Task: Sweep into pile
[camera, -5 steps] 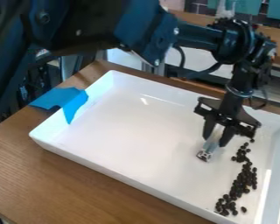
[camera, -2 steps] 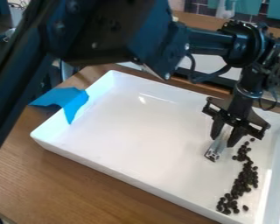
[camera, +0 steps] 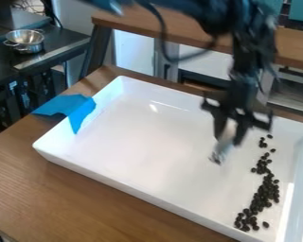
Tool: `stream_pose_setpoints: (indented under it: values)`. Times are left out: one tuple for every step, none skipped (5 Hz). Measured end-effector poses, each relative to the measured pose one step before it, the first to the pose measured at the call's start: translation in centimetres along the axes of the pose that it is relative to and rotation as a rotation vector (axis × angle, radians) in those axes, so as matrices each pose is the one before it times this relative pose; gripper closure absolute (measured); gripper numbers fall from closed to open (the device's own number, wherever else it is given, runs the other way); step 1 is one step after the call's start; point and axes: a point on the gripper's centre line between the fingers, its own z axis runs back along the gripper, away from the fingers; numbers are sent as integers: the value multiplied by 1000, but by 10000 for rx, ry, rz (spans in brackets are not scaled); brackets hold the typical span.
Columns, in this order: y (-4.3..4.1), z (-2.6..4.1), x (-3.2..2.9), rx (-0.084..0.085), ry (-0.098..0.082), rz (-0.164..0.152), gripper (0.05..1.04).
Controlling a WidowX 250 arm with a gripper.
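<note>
Bowl [camera: 25,41] of shiny metal, on a dark counter [camera: 65,38] at far left: no part of this job. Nearer, blue tape [camera: 72,109] folds over the left wall of a white tray [camera: 147,132], which rests on a wooden table [camera: 84,189]. If that tape is what steadies the tray (only a guess), a hard push could still make it slide.

Right of the tray's middle hangs the gripper [camera: 228,140], closed on a small pale tool [camera: 221,150] that slants down between its fingers. Whether the tool's tip touches the tray floor, I cannot tell. Carried too high, it would pass over the beans; pressed too low, it could catch and twist in the grip.

Farther right, the dark beans [camera: 262,194] lie in a long band along the tray's right side, thickest toward the near corner, with a few loose ones at the far end. They are probably partly gathered, not yet one compact pile. Being small and roundish, they may roll around so narrow a tool, and a quick stroke could scatter the thick part or trap strays against the right wall.
</note>
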Motion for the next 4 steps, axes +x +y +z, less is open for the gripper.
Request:
stream_pose_setpoints:
  values:
    - [3508,1427,-983,133,-228,261,721]
    - [3489,-1419,-1358,352,102,1,721]
    - [3633,-951,-1174,627,-246,54,721]
    - [1293,-1392,-1335,818,-349,-358,721]
